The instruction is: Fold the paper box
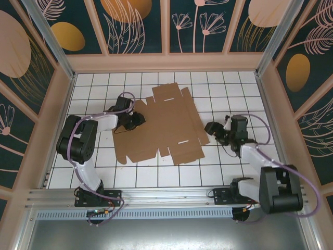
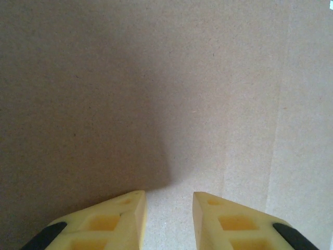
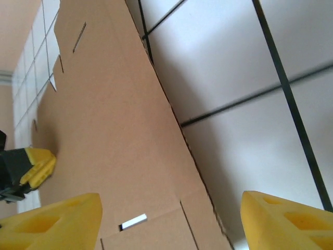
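The paper box [image 1: 161,127] lies flat and unfolded on the white tiles, a brown cardboard cut-out with flaps and slots. My left gripper [image 1: 136,121] rests at its left edge. In the left wrist view its yellow fingers [image 2: 130,213] stand a little apart over bare cardboard [image 2: 182,94], with nothing between them; the left gripper [image 2: 169,200] is open. My right gripper [image 1: 212,128] sits just off the box's right edge. In the right wrist view it [image 3: 170,208] is wide open above the cardboard's edge [image 3: 104,120], with a slot beside its left finger.
White tiled floor [image 1: 234,88] surrounds the cardboard. Patterned walls [image 1: 135,26] close in the back and both sides. A metal rail [image 1: 156,200] with the arm bases runs along the near edge. The left gripper's yellow finger [image 3: 36,166] shows far left in the right wrist view.
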You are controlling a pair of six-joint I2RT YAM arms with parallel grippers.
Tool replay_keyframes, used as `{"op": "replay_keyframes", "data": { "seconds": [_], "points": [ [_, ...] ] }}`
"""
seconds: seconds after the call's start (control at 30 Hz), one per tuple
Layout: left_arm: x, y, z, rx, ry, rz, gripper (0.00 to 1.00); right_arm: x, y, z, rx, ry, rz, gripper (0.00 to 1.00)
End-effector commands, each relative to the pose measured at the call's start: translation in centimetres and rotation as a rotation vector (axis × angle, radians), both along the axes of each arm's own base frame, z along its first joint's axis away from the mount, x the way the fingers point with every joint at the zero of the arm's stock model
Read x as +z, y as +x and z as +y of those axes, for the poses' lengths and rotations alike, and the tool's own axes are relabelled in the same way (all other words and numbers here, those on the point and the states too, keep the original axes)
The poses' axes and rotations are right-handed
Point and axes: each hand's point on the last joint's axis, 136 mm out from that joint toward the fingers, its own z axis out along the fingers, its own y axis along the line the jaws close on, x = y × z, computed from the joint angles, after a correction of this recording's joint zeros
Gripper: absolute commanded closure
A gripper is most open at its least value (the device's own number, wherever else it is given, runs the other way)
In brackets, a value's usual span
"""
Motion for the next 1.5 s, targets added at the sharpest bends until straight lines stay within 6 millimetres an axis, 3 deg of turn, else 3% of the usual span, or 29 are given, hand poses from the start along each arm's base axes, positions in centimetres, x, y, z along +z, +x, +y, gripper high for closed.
{"op": "replay_keyframes", "data": {
  "seconds": [0.0, 0.27, 0.47, 0.5, 0.77, 1.03, 1.2, 1.3, 1.4, 1.47],
  "points": [
    [-0.9, -1.4, 0.0, 0.011, -0.023, 0.043, 0.70, 0.4, -0.6, 0.3, -0.081, 0.152, -0.019, 0.29],
    [-1.2, -3.5, -0.4, 0.039, -0.100, 0.086, 0.73, -1.3, -2.3, 1.0, -0.076, 0.201, 0.013, 0.30],
    [-1.9, -6.3, -0.2, 0.085, -0.161, 0.127, 0.73, -1.3, -1.6, 1.2, -0.075, 0.217, 0.020, 0.34],
    [-1.1, -6.4, -0.4, 0.085, -0.180, 0.108, 0.73, -1.3, -1.3, 1.1, -0.077, 0.207, 0.020, 0.35],
    [-0.7, -8.2, -1.0, 0.063, -0.183, 0.109, 0.73, -0.5, 3.6, 1.8, -0.022, 0.179, 0.027, 0.46],
    [-0.5, -7.8, -1.1, 0.034, -0.158, 0.105, 0.72, -2.3, 9.6, 2.7, 0.095, 0.089, 0.137, 0.52],
    [0.6, -8.4, -3.1, -0.052, -0.173, 0.088, 0.72, -3.3, 11.4, 2.8, 0.121, 0.057, 0.172, 0.56],
    [1.2, -9.4, -5.0, -0.123, -0.173, 0.084, 0.72, -4.0, 12.3, 2.2, 0.124, 0.000, 0.197, 0.67],
    [1.5, -9.3, -4.6, -0.142, -0.114, 0.062, 0.72, -4.5, 12.9, 1.6, 0.119, -0.058, 0.227, 0.75],
    [2.7, -8.4, -4.0, -0.151, -0.054, 0.006, 0.72, -4.6, 13.3, 1.2, 0.116, -0.091, 0.240, 0.76]
  ]
}}
